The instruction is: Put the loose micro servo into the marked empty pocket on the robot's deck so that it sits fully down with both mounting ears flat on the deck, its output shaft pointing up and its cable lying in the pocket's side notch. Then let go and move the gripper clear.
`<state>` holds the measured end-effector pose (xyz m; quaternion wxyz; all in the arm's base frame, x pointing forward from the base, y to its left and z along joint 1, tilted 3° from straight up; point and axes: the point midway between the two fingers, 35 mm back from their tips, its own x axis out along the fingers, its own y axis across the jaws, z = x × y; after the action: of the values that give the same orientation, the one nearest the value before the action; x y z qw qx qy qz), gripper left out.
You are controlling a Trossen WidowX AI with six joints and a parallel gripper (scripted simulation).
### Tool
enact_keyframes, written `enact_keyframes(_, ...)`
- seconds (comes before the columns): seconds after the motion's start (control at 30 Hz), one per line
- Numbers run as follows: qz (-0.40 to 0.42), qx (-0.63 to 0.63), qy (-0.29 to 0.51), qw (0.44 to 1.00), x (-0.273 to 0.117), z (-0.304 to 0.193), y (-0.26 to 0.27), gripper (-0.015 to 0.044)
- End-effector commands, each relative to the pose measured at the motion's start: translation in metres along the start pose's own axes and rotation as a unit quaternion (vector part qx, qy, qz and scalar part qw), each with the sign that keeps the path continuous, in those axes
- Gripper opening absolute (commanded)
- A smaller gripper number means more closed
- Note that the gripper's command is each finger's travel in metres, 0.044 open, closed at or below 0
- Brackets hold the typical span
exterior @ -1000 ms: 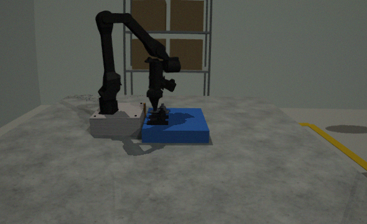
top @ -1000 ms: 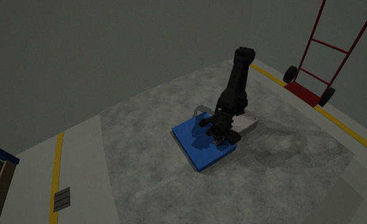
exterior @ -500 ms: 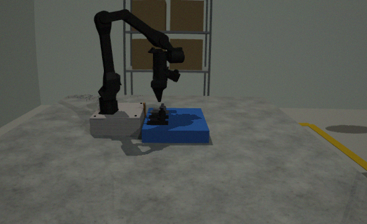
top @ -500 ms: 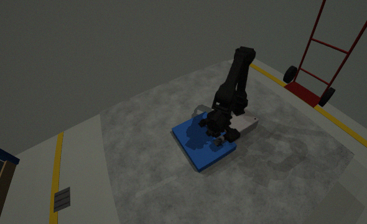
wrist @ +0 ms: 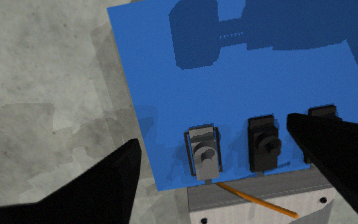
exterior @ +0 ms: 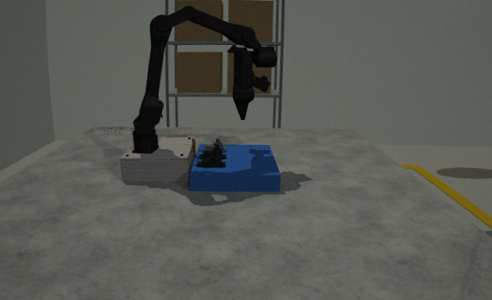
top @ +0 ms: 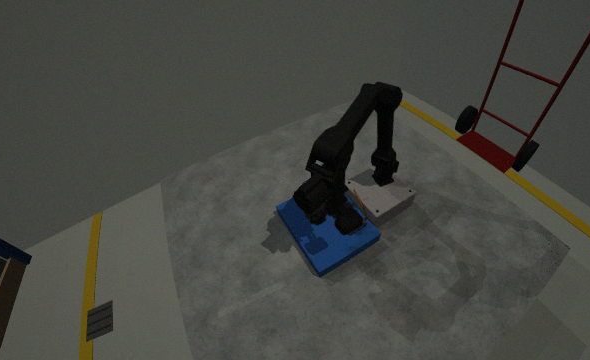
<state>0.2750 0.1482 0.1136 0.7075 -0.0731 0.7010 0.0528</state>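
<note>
"Two blocks, side by side on the gray counter. How do they line up in the exterior view?"

"At left, the pale base block carries the black arm; at right, the blue deck presents its near edge. An orange strand rises where the blocks meet."

"And the claw?"

"Released, its fingers spread wide, high over the deck. Open air separates the tips from the servos below."

"Take the wrist view, left to right."

"Counter first, then one dark finger, then the deck's slanting side edge. Next comes the gray micro servo, in the marked pocket near the deck's edge beside the base block, shaft up. Dark outlines run along both its long sides."

"Its cable?"

"The orange strand leads from near its lower end across the base block. Whether it lies in the notch, or the ears sit fully flat, cannot be told."

"Farther right?"

"A black servo, blue deck showing between the two, then a third servo, partly hidden by the other finger."
</note>
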Motion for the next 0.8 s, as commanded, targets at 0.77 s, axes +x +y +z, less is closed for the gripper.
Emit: enact_keyframes(0.77, 0.002, 0.0, -0.005, 1.0, -0.044, -0.007, -0.001, 0.044)
